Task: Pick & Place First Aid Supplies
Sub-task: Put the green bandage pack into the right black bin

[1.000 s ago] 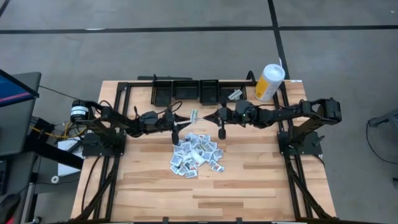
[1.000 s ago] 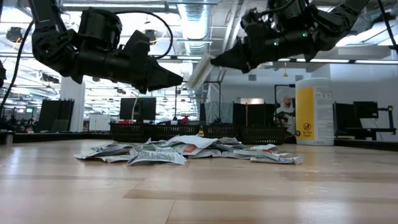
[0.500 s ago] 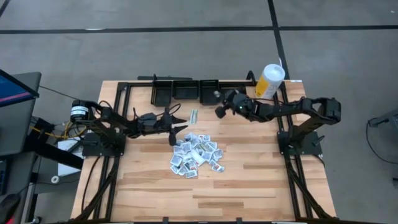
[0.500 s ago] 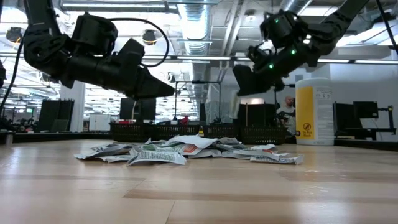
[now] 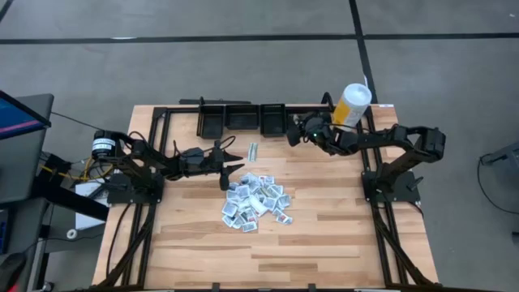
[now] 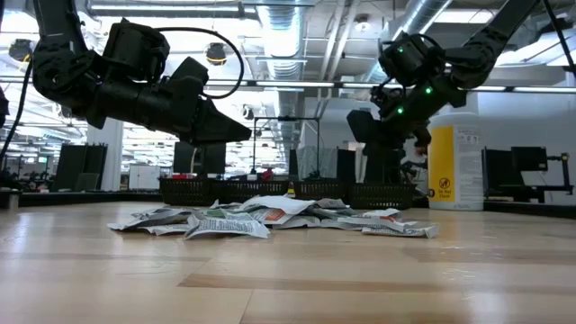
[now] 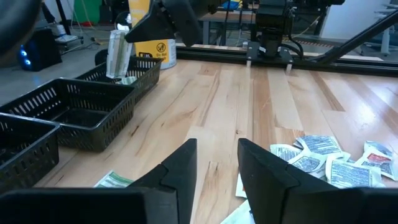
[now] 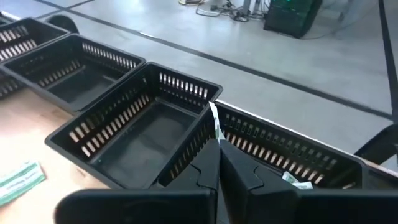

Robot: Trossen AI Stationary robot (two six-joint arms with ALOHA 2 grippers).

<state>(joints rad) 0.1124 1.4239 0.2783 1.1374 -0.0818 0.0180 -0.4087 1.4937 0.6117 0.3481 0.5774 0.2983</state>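
Pale wood tabletop (image 5: 324, 243), with a loose heap of small flat white packets with grey-blue print (image 5: 255, 201) spread around its middle. They're overlapped every which way, so no shared direction can be read off the heap

One thin white oblong packet (image 7: 117, 53) is pinched in the right gripper (image 5: 290, 135), fingers closed flat on its upper end. It's hung more or less upright, long axis vertical, free end pointed down at the row of black slotted plastic baskets (image 8: 183, 87) along the far edge. In the right wrist view it's seen edge-on, right above the wall shared by two baskets, so which compartment it's over can't really be called. Another packet (image 8: 295, 180) is seen lying in the neighbouring basket

The left gripper (image 5: 233, 169) is held well above the table, just beside the heap's far-left corner, fingers parted, nothing between them. A lone green-striped oblong packet (image 5: 253, 150) is lying flat on the wood between heap and baskets, long axis run roughly towards the baskets

Handling-wise, these are probably feather-light, thin, floppy sachets, likely a bit slick. They'd best be taken by an edge or corner that's propped up on a neighbour, pinched across the short side. One lying dead flat on bare wood would be harder to get under, and two could easily be grabbed at once from the heap

The tall white-and-yellow canister (image 5: 351, 107) is stood at the far right corner, not part of the job
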